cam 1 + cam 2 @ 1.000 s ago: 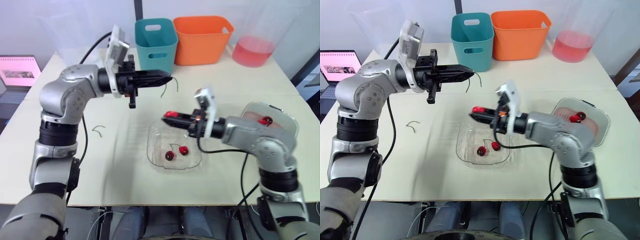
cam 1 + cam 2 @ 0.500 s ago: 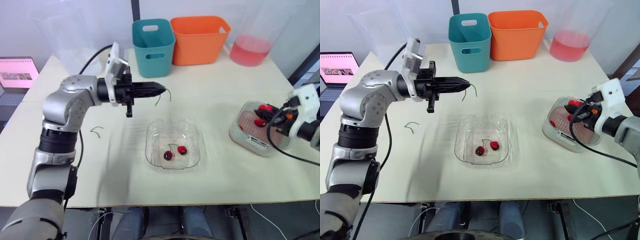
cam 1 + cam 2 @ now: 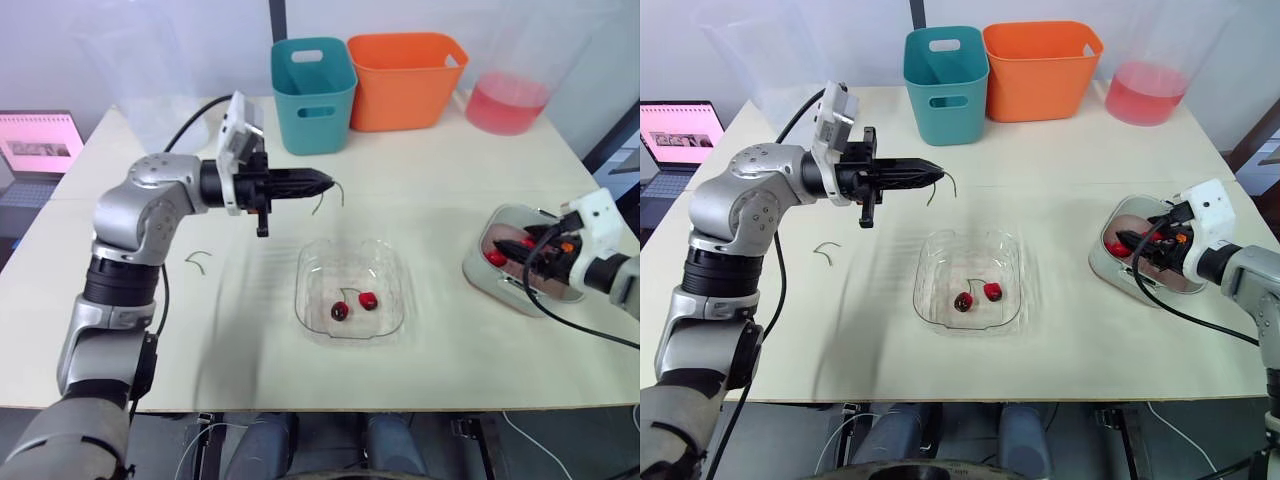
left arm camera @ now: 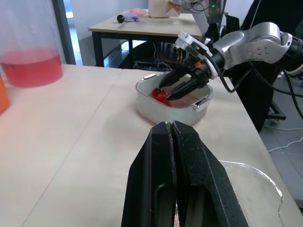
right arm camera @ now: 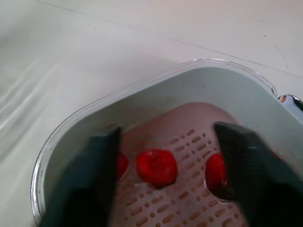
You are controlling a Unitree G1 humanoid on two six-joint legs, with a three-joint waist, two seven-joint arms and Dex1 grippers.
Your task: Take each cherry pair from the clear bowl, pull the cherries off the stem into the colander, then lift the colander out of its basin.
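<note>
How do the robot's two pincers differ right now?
The left pincer is shut on a bare green stem; the right pincer is open and grips nothing. The left pincer hangs above the table, beside the clear bowl; the right pincer reaches into the colander, over the red cherries. Both have two black fingers.

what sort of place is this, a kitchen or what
Likely a robotics lab or office, not a kitchen: a laptop sits beside the plain work table, and another desk with gear stands nearby.
</note>
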